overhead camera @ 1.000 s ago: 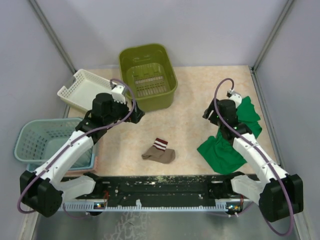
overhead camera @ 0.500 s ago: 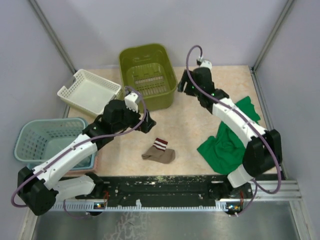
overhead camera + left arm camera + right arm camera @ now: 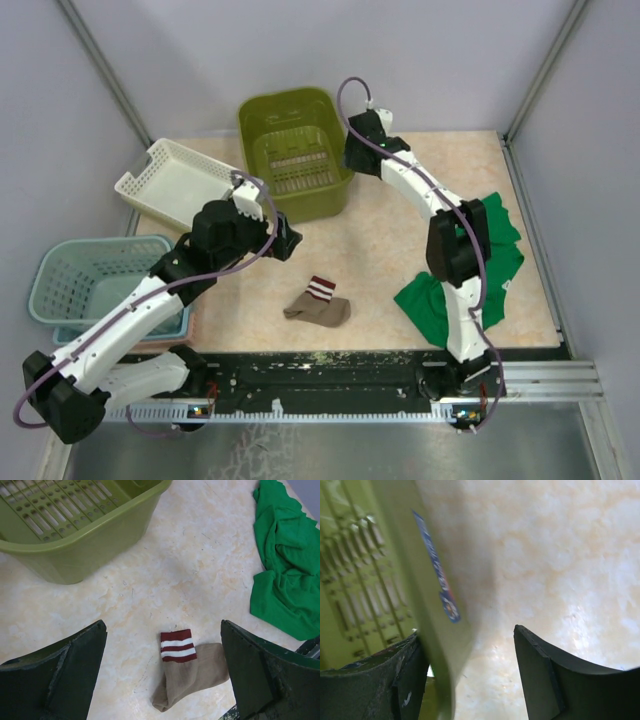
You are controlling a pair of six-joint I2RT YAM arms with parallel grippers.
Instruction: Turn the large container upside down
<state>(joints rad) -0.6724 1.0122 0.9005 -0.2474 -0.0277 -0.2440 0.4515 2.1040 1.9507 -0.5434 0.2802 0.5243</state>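
Note:
The large olive-green container (image 3: 295,150) stands upright and open at the back middle of the table. My right gripper (image 3: 352,152) is open at the container's right rim. In the right wrist view the gripper (image 3: 467,635) straddles the container's right wall (image 3: 437,585), with one finger inside and one outside, apart from the wall. My left gripper (image 3: 285,240) is open and empty just in front of the container's front left corner. In the left wrist view that gripper (image 3: 162,640) hovers over the table between the container (image 3: 75,530) and a sock (image 3: 187,675).
A brown sock with red and white stripes (image 3: 318,303) lies near the table's front middle. A green cloth (image 3: 470,270) lies at the right. A white tray (image 3: 175,180) is left of the container, and a light blue basket (image 3: 85,285) stands at the far left.
My right arm has swung from over the green cloth up to the container's right rim and now straddles its wall. My left gripper shifted slightly in front of the container.

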